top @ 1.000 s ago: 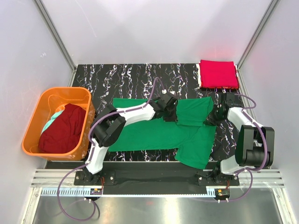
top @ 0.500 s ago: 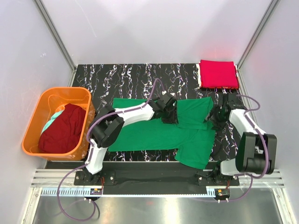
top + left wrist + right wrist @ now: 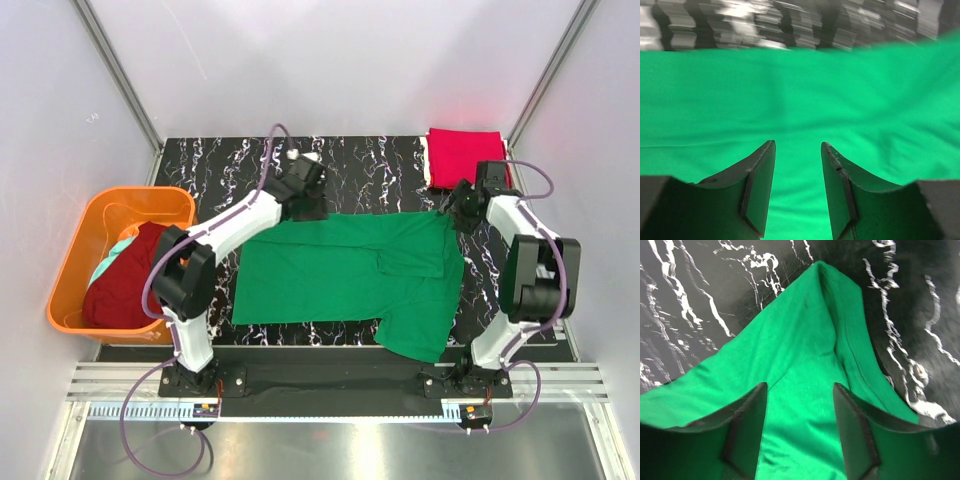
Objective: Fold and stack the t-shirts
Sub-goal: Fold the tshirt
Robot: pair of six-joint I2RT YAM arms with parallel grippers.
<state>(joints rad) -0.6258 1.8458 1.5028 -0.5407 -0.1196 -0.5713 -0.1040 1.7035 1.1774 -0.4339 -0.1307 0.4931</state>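
Note:
The green t-shirt (image 3: 340, 275) lies spread flat on the black marbled table (image 3: 230, 165), one sleeve hanging toward the near right. My left gripper (image 3: 308, 208) hovers open over its far edge; in the left wrist view the left gripper (image 3: 797, 150) has only green cloth (image 3: 800, 90) beneath it. My right gripper (image 3: 456, 216) stands open above the shirt's far right corner (image 3: 820, 305), and the right gripper (image 3: 800, 390) holds nothing. A folded red t-shirt (image 3: 465, 157) sits at the far right. The maroon t-shirt (image 3: 130, 282) and a teal garment (image 3: 117, 250) lie in the basket.
The orange plastic basket (image 3: 75, 255) stands at the table's left edge. Grey walls and metal posts close in the table on three sides. The arms' bases sit on a rail at the near edge.
Both grippers have opened and let go of the green shirt. Both arms then swung from the shirt's middle out to its far edge, the left one farther left.

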